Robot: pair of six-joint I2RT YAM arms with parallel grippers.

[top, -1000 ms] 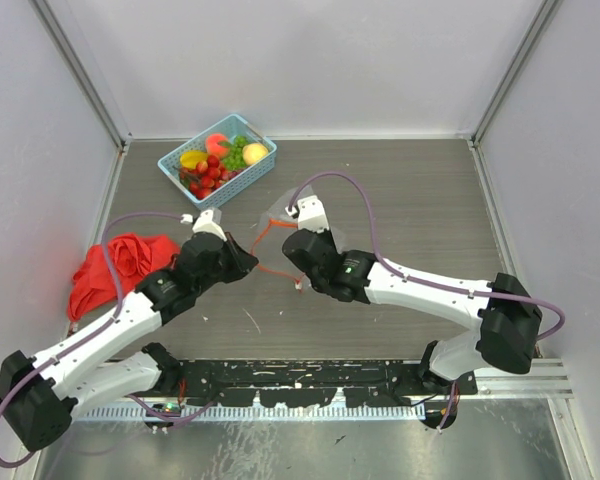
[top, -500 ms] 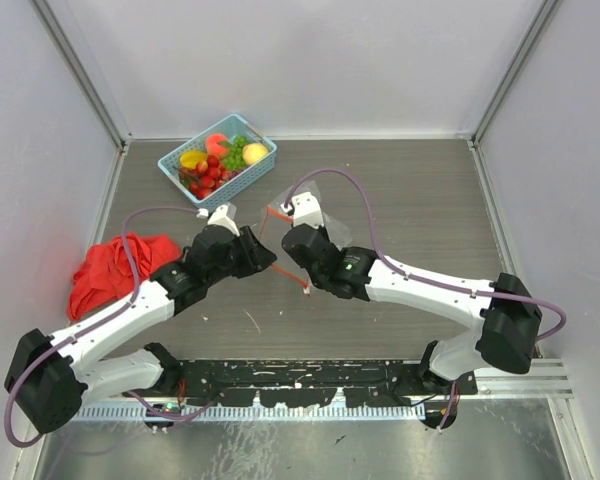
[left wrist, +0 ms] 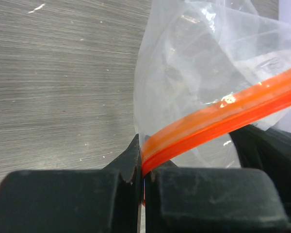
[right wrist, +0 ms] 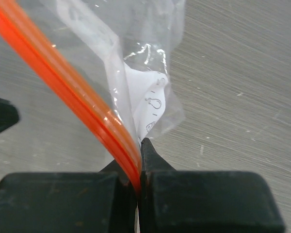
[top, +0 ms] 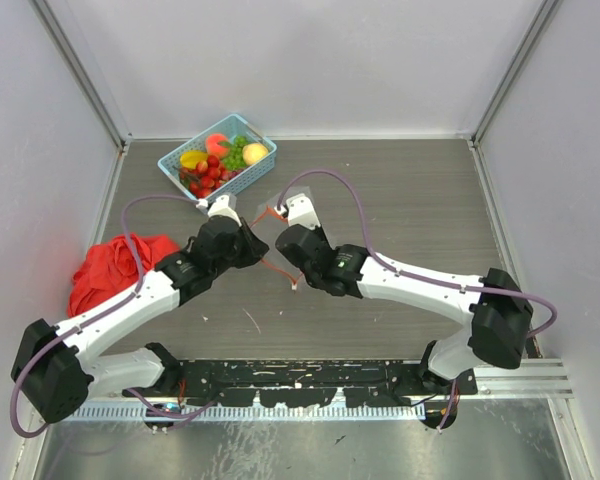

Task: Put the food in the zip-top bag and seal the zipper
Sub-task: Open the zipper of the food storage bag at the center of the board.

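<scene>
Two grippers of mine meet in the top view, just on the near side of the light-blue basket (top: 170, 166): the left gripper (top: 248, 244) and the right gripper (top: 281, 240), with the zip-top bag (top: 265, 228) hanging between them. All the food (top: 217, 160) lies in the basket, strawberries, grapes, lemon and peach together. The bag seems to hold nothing yet. A red cloth (top: 115, 268) lies well apart from the basket, on its near left side.

From the left wrist, the left gripper (left wrist: 142, 179) is clamped on the zipper (left wrist: 218, 114), partway along the strip on one lip of the zip-top bag (left wrist: 194, 63). The film is thin, clear and wrinkled. I judge it very light, soft and slippery, so the thicker strip is the only firm place to take hold. The grey table (left wrist: 53, 73) shows behind it.

From the right wrist, the right gripper (right wrist: 139, 179) is pressed together on the zipper (right wrist: 63, 82) too, close to the white label (right wrist: 153, 109). I cannot tell if I pinch one lip or both. The toy fruits look light, hard and round, so I expect they roll easily.
</scene>
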